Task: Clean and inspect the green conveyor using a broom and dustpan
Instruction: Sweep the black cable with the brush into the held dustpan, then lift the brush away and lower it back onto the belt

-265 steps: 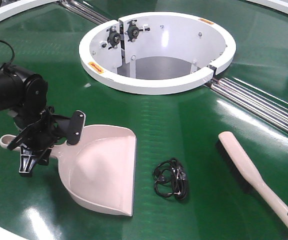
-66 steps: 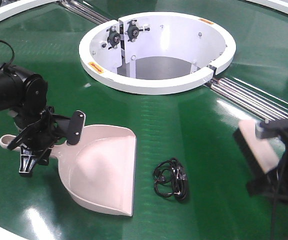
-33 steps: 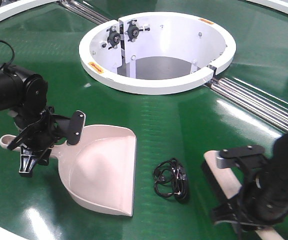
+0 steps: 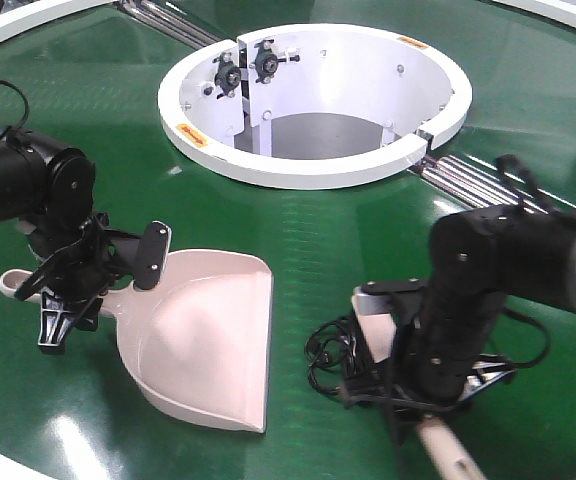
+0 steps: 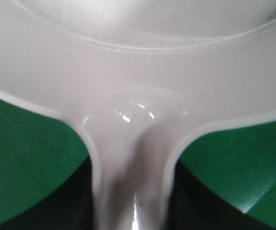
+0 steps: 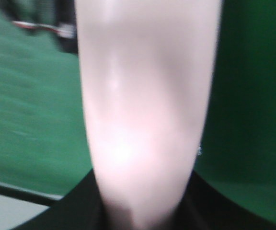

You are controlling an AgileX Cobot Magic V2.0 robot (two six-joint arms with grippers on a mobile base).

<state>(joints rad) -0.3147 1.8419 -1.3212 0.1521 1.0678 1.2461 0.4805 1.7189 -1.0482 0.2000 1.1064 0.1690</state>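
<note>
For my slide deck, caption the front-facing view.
Left gripper holds the dustpan; right gripper holds the broom beside a tangled black cable on the green conveyor.

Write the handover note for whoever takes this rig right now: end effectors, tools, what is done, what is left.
Left end effector: shut on the handle of the dustpan, which lies flat on the green conveyor with its mouth toward the black cable.
Right end effector: shut on the broom, with the broom's head end right beside the cable. Whether they touch cannot be told.
Done: both tools are gripped.
Left: the pan holds nothing and the cable lies on the belt outside it. Likely next move is to sweep the cable into the pan, then inspect the belt.
</note>
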